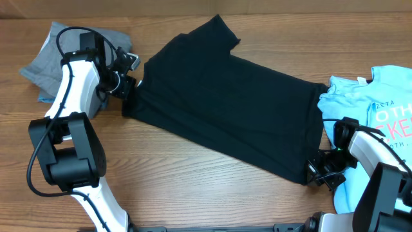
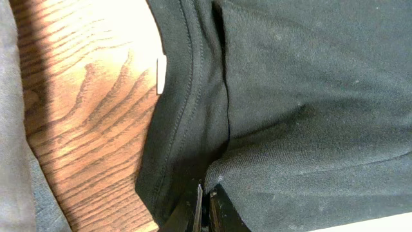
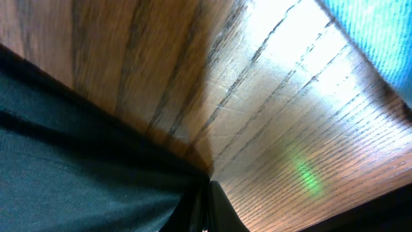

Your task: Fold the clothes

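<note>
Black T-shirt (image 1: pixel 225 103) | left jaws, right jaws clamp opposite edges | bare wood (image 1: pixel 212 190) nearside

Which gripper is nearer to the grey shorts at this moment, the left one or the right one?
Left. The left gripper pinches the black T-shirt at its edge, close to the grey shorts. The right gripper pinches the shirt's opposite corner, next to the blue tee.

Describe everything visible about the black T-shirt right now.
The black T-shirt is plain, matte knit, short-sleeved, with a small white neck label. It lies spread diagonally on the wooden table, mostly flat. The left claw pinches it near the collar, the right claw its hem corner; both are shut.
</note>
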Robot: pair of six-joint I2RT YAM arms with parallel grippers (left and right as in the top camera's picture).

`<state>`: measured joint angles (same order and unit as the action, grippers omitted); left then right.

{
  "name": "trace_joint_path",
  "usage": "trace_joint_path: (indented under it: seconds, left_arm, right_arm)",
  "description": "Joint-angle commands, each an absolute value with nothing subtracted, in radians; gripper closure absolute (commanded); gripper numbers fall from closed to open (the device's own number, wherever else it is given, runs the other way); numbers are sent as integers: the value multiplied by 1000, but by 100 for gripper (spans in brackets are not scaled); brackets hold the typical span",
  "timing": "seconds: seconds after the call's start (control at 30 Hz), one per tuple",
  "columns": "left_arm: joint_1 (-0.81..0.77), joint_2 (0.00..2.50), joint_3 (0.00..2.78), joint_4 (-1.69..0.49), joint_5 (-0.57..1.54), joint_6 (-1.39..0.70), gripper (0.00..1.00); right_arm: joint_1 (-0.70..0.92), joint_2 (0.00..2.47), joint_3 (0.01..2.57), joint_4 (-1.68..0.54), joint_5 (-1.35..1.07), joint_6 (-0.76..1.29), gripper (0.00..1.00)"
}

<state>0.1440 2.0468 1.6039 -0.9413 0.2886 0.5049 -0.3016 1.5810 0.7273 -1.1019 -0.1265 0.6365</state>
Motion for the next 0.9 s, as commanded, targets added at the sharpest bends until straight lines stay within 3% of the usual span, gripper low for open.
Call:
trace_joint_path:
  seconds: [0.0,0.2,0.3,0.37,0.47,0.73,0.87]
  left_arm:
    - [149,2054,1622,-929,278,516,91]
    - [151,2054,1622,-975,278,516,50]
    - [151,2054,1622,-1022,278,516,50]
    - [152,2054,1622,-1101,262,519,57]
    - [151,2054,1622,-1155,264,539,58]
    - [155,2055,1570,-1102,228,583,60]
    - [157,2055,1509,-1032,224,583,70]
  right_arm:
    - [-310,1579,722,-1103,-68,653,96]
    - [-310,1579,722,-1104,-68,653,96]
    - [-310,1579,722,-1105,-68,653,96]
    - [-310,1579,722,-1105,-68,653,96]
    - [-310,1579,722,-1105,-68,653,96]
    - [-310,1579,722,-1105,-68,653,96]
    - [-310,1579,722,-1105,-68,656,96]
